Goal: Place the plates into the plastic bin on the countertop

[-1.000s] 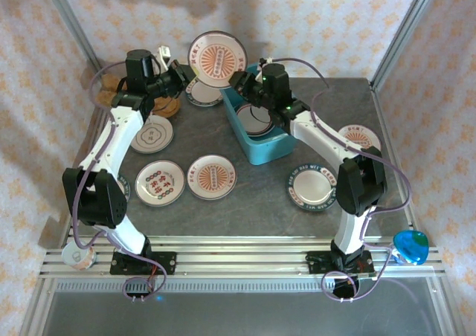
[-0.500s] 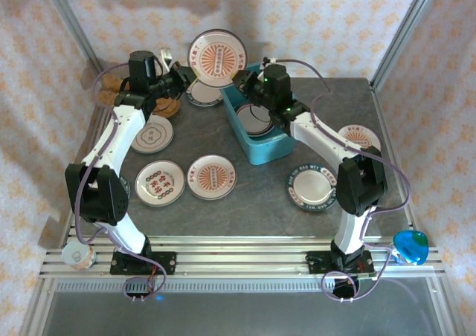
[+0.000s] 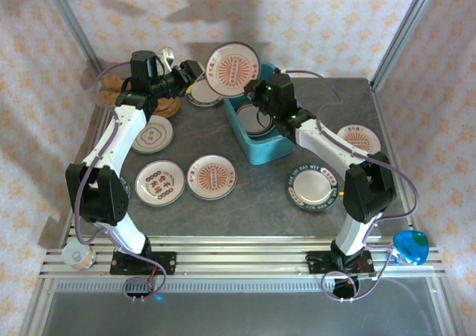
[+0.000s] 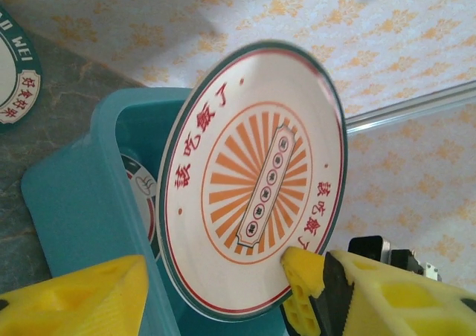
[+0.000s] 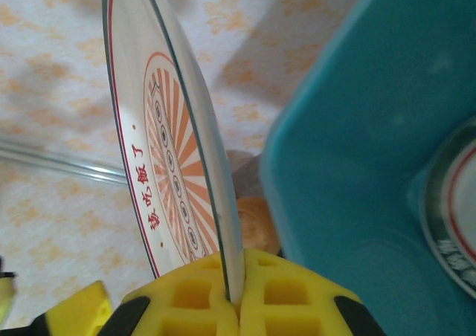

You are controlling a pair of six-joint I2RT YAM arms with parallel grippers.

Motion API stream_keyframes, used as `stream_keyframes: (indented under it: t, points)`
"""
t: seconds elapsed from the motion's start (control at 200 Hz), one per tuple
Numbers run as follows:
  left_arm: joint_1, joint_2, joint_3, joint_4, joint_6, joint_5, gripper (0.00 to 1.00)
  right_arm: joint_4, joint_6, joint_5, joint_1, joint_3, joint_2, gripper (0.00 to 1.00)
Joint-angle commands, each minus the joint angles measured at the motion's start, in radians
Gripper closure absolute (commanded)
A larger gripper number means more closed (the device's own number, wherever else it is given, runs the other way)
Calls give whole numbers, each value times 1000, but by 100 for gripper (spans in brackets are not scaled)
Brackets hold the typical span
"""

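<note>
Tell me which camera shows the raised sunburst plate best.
Left wrist: the sunburst plate faces it, whole orange pattern and red lettering readable. Right wrist sees it edge-on, pinched in the right gripper. Top external shows it small, raised near the far end of the plastic bin.

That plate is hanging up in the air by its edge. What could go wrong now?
1. The right gripper pinches the sunburst plate only at its rim, with the plate on edge, so it might slip or swing loose.
2. The plastic bin already holds a second plate. A drop from up there could chip both.
3. The left gripper is open close beside the sunburst plate and could knock it.
</note>
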Motion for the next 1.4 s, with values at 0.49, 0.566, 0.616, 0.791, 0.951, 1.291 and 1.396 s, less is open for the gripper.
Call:
stream_keyframes:
  t: [0.49,0.566,0.616,0.791,0.951,1.291,1.396]
  points:
    - [-7,-11,-62,-54,114,-90,36,-280,182,331,-13,-122,-166,100]
    - [-10,-15,-85,-64,130,-101,36,-291,191,320,-13,-107,-140,100]
    - [-11,-17,-99,-69,136,-104,36,-305,199,308,-13,-92,-120,100]
    - [-15,-20,-126,-105,171,-125,37,-338,237,261,-4,-36,-41,100]
    - [-14,-21,-135,-156,208,-162,37,-371,264,269,10,5,14,100]
    - [-14,-2,-148,-213,239,-184,38,-439,330,243,21,102,117,100]
    - [-14,0,-152,-221,247,-186,38,-448,346,243,23,121,139,100]
